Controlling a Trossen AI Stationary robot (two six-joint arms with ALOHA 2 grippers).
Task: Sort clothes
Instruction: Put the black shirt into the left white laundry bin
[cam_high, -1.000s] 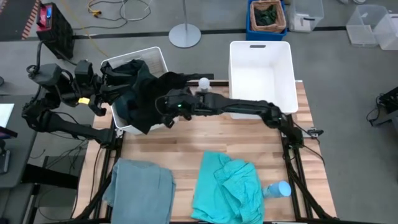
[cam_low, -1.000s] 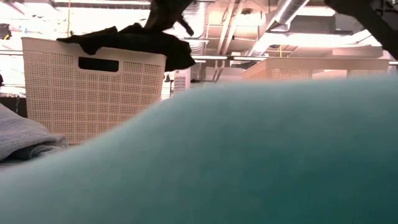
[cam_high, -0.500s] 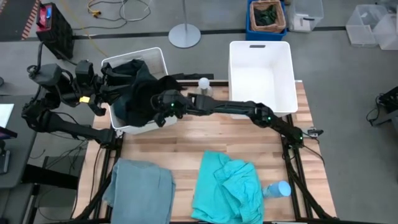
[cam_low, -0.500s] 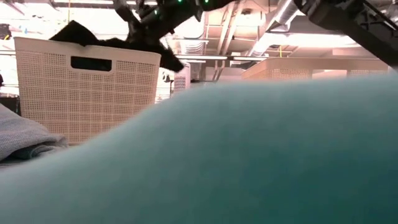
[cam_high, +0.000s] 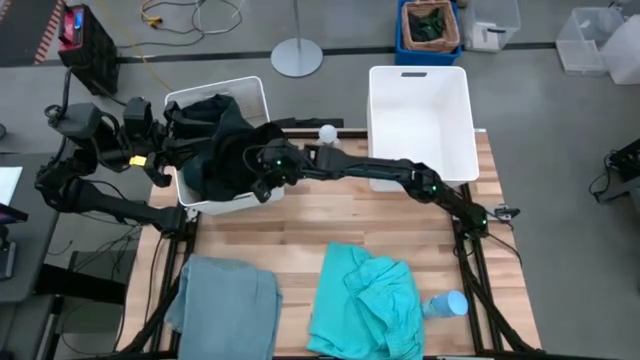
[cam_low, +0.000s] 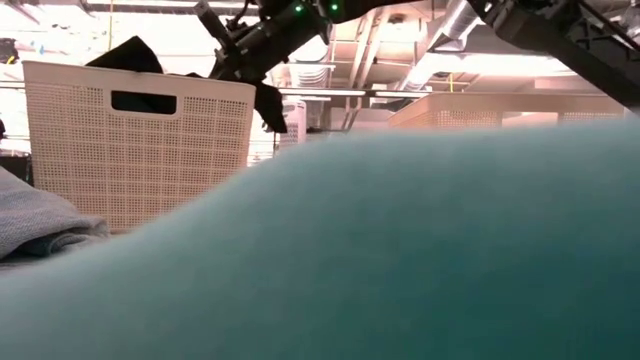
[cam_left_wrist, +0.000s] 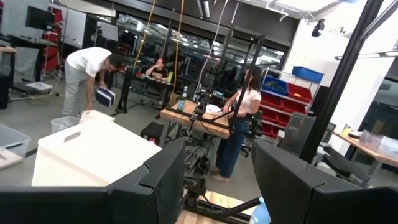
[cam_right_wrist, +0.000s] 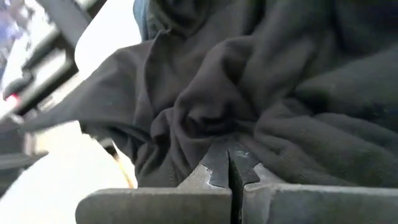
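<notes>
- Clothes lie in three spots: the black garment (cam_high: 222, 150) fills the left white basket (cam_high: 254, 92) at the table's far left corner and spills over its near rim, while the grey-blue garment (cam_high: 225, 305) and the bright turquoise garment (cam_high: 365, 300) lie crumpled side by side on the near part of the table, the grey-blue one to the left
- Wooden table (cam_high: 300, 225) is bare across its middle strip between the baskets and the two near garments
- Right white basket (cam_high: 420, 120) stands at the far right corner with nothing showing inside
- Right arm stretches across the table from the right edge to the left basket; the right gripper (cam_high: 262, 172) sits over the basket's near rim, its fingers (cam_right_wrist: 214, 168) pressed together on a fold of the black garment (cam_right_wrist: 261, 93)
- Left gripper (cam_high: 165, 150) waits high above the left basket's left part; its fingers (cam_left_wrist: 168, 180) stand apart with nothing between them
- Small blue cup (cam_high: 447, 303) lies just beside the turquoise garment, near the table's right edge
</notes>
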